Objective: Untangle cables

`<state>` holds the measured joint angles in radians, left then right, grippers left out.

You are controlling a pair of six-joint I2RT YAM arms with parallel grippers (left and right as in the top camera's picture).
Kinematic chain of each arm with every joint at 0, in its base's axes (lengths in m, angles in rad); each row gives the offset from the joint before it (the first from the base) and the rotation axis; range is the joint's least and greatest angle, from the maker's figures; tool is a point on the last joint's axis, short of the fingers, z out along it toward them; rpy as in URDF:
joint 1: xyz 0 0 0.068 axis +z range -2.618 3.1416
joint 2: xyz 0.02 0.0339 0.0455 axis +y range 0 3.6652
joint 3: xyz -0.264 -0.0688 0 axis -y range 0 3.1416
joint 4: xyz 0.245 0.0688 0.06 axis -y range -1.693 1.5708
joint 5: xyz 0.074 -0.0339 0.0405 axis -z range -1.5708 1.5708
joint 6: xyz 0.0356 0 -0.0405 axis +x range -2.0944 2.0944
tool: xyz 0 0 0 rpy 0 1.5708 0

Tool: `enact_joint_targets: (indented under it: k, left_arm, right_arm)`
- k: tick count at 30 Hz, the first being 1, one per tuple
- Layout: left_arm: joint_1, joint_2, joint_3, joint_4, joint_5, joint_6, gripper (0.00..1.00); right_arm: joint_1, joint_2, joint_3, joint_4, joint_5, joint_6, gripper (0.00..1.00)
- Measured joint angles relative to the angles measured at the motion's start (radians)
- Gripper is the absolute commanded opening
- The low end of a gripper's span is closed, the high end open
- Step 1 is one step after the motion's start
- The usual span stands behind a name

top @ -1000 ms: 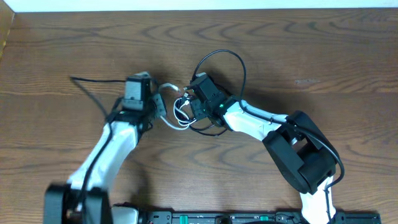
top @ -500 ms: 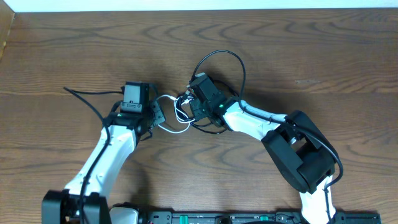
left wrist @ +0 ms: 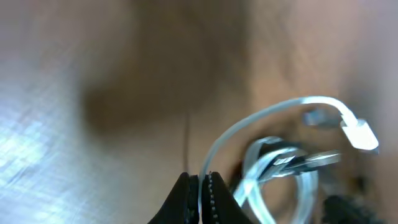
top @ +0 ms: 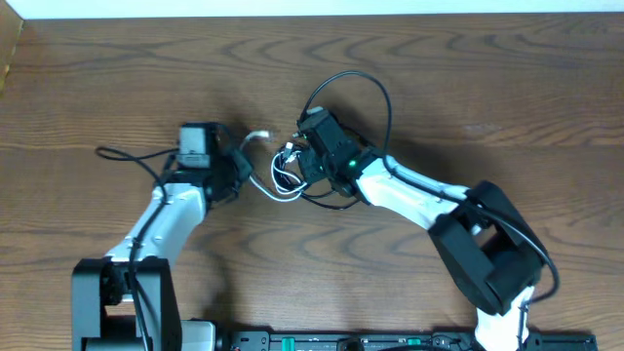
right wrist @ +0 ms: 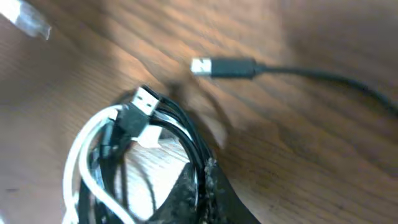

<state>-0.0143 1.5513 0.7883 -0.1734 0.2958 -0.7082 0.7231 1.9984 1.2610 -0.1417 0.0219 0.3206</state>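
The white cable (top: pixel 265 191) and the black cable (top: pixel 376 90) are knotted together in a small tangle (top: pixel 286 168) at the table's middle. My left gripper (top: pixel 241 173) is shut on the white cable (left wrist: pixel 249 121) just left of the tangle; its white plug (left wrist: pixel 359 134) lies free nearby. My right gripper (top: pixel 306 162) is shut on a strand of the black cable (right wrist: pixel 186 134) at the tangle's right side. In the right wrist view, a black USB plug (right wrist: pixel 230 67) lies on the wood beyond white loops (right wrist: pixel 78 155).
The table (top: pixel 468 68) is brown wood. A thicker black wire (top: pixel 122 154) of the left arm trails left of its wrist. The right arm's own black wire arches behind the right wrist. The robot base bar (top: pixel 390 341) runs along the front edge.
My left gripper has stayed nearly in place on the white cable; the white plug end now lies free. My right gripper has stayed nearly in place on the black cable.
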Motion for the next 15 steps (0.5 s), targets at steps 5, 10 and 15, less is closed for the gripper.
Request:
enact_joint_targets:
  k: [5,10,15]
  left_arm:
    - [0.075,0.000,0.000,0.056,0.088,0.006,0.08]
    - [0.079,0.000,0.000,0.056,0.100,0.113,0.08]
    - [0.076,0.000,0.000,0.066,0.109,0.195,0.08]
  right_arm:
    - [0.000,-0.058,0.000,0.005,-0.012,-0.003,0.01]
    - [0.000,-0.063,0.000,0.001,-0.029,-0.003,0.04]
    - [0.000,-0.063,0.000,-0.002,-0.083,-0.013,0.37]
